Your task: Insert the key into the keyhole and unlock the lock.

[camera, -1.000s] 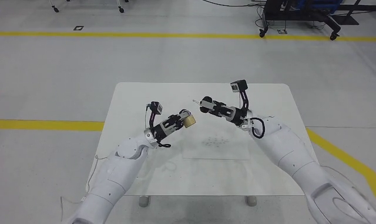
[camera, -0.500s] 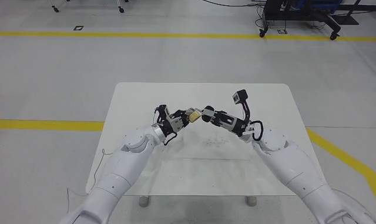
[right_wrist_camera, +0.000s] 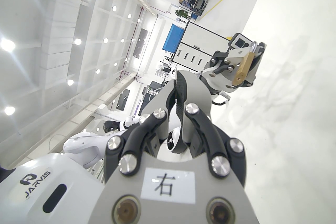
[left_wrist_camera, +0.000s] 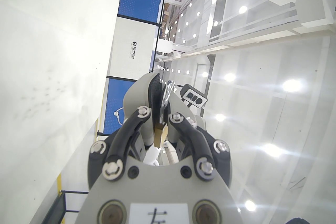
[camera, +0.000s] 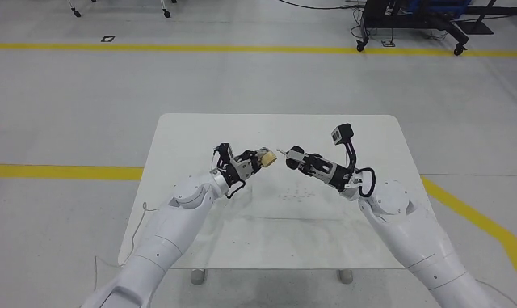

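Above the middle of the white table [camera: 363,227], the left gripper [camera: 252,162] pinches the brass lock [camera: 262,157] by its flat sides, the shackle [left_wrist_camera: 168,92] half buried between its fingers [left_wrist_camera: 136,97]. Facing it, the right gripper [camera: 287,154] is pressed together on the key [camera: 280,152], a pale sliver poking toward the lock. In the right wrist view the pads [right_wrist_camera: 181,93] hide the key, and whether tip and lock touch is hard to tell.

Both end effectors [left_wrist_camera: 160,93] [right_wrist_camera: 178,86] bear one-character labels [left_wrist_camera: 158,212] [right_wrist_camera: 168,187].
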Robot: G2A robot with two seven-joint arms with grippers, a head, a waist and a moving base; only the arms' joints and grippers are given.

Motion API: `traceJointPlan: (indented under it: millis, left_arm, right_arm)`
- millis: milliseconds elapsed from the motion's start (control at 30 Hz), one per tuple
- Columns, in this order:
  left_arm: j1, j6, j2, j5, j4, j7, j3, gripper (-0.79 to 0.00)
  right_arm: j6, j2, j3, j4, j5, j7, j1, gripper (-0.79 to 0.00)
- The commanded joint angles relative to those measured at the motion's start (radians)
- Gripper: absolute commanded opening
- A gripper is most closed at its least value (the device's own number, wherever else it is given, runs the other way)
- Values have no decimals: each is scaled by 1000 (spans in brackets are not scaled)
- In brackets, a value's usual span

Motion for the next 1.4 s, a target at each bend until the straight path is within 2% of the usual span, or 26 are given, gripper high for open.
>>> traceJointPlan:
  millis: [0,67,233,367,633,933,1067,1367]
  left_arm:
    - [14,6,1,-3,-32,23,-7,-785]
    - [22,17,1,-10,-54,46,-17,-785]
    - [18,51,2,21,-70,81,-25,-785]
    - [7,60,0,58,-78,97,-17,-785]
    - [0,41,-11,90,-75,104,5,-785]
    - [3,25,-16,109,-60,116,1,-785]
    - [1,28,-18,112,-56,105,0,-785]
    - [0,20,-20,122,-51,93,-10,-785]
  right_arm:
    - [29,-1,-6,-7,-5,2,-9,-785]
    - [72,-3,-6,-11,51,15,-22,-785]
    - [154,0,4,-22,65,40,-50,-785]
    - [211,-4,-1,-45,61,4,-67,-785]
    - [245,-21,-31,-25,48,-89,-72,-785]
    - [245,-23,0,-35,22,-147,-102,-785]
    - [287,-24,3,-49,-3,-155,-108,-785]
    - [295,-28,22,-70,-12,-164,-119,-785]
